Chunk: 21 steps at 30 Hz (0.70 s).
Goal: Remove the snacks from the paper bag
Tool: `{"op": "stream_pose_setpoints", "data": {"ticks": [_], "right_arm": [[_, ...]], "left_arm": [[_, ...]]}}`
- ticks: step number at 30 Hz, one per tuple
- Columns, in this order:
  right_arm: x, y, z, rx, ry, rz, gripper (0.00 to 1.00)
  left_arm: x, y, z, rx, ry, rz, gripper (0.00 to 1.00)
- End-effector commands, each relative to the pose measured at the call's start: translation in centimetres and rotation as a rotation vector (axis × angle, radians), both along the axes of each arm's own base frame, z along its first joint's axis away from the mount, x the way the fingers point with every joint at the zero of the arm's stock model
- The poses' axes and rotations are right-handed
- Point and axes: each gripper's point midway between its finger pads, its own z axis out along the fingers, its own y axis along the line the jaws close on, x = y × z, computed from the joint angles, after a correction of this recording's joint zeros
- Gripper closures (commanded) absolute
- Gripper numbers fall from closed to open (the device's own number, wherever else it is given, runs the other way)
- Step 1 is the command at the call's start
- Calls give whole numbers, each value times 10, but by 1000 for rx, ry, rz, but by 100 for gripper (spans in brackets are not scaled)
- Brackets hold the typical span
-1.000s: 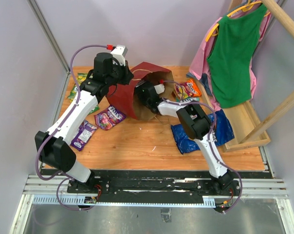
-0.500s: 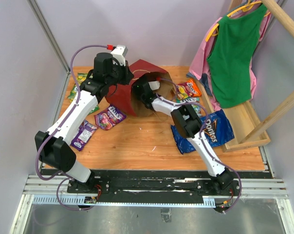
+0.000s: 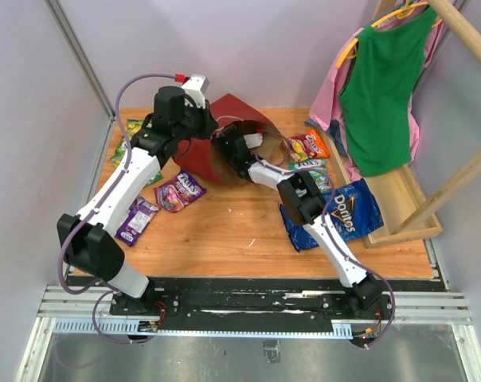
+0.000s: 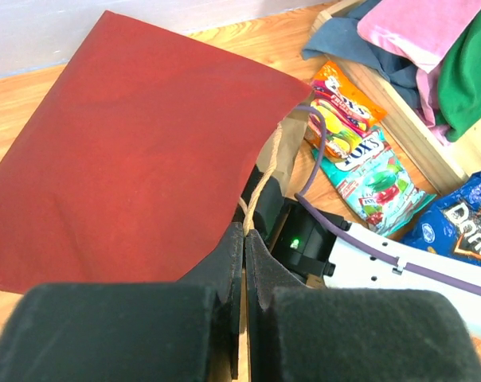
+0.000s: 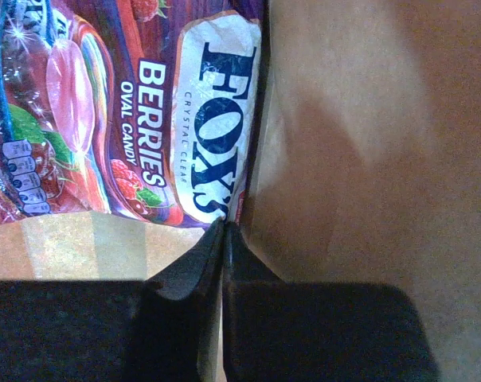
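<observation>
The red paper bag [image 4: 145, 143] is held by the left gripper [image 4: 244, 237] clamped on its handle [image 4: 264, 179], and the purple packet [image 5: 129, 111] inside is pinched by the closed right gripper [image 5: 224, 231] only at its edge, so it could be dropped on withdrawal.

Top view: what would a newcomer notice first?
The red paper bag lies on its side at the far middle of the table, the right arm reaching into its mouth while the left gripper pinches its loop handle. Inside, the right gripper is closed at the edge of a purple Fox's packet.
</observation>
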Motion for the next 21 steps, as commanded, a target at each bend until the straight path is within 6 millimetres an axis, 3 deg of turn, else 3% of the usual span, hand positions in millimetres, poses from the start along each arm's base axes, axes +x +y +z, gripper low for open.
{"op": "stream_pose_setpoints", "data": {"ticks": [1, 13, 21], "right_arm": [[21, -33, 31, -59, -121, -38, 99], [-14, -55, 121, -47, -313, -25, 99], [-58, -59, 165, 41, -340, -12, 99]], "left_arm": [[5, 4, 9, 8, -30, 13, 99], [14, 1, -2, 8, -1, 19, 99], [23, -2, -3, -5, 7, 32, 100]]}}
